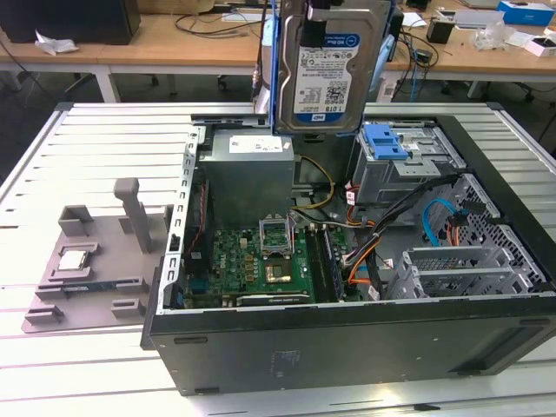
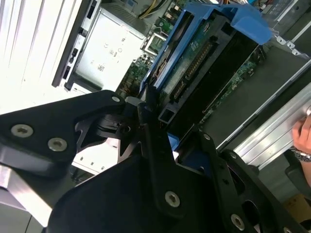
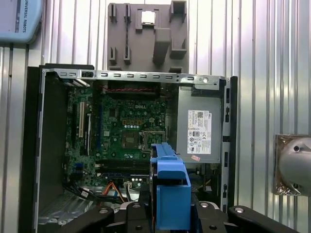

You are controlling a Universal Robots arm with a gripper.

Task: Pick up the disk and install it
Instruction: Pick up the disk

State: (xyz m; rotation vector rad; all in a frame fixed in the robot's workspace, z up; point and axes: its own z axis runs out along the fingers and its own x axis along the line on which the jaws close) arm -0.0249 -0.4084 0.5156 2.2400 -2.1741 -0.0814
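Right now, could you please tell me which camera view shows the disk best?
The exterior view: the disk hangs upright above the open computer case, its labelled face turned to the camera. The second wrist view shows its connector edge and blue carrier close up; the first wrist view sees the carrier end-on.

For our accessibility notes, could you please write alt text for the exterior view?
The disk hangs upright, label showing, above the open computer case. A grey fixture lies beside it, on the exterior view's left.

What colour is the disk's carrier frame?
Blue; the disk's frame shows best in the first wrist view.
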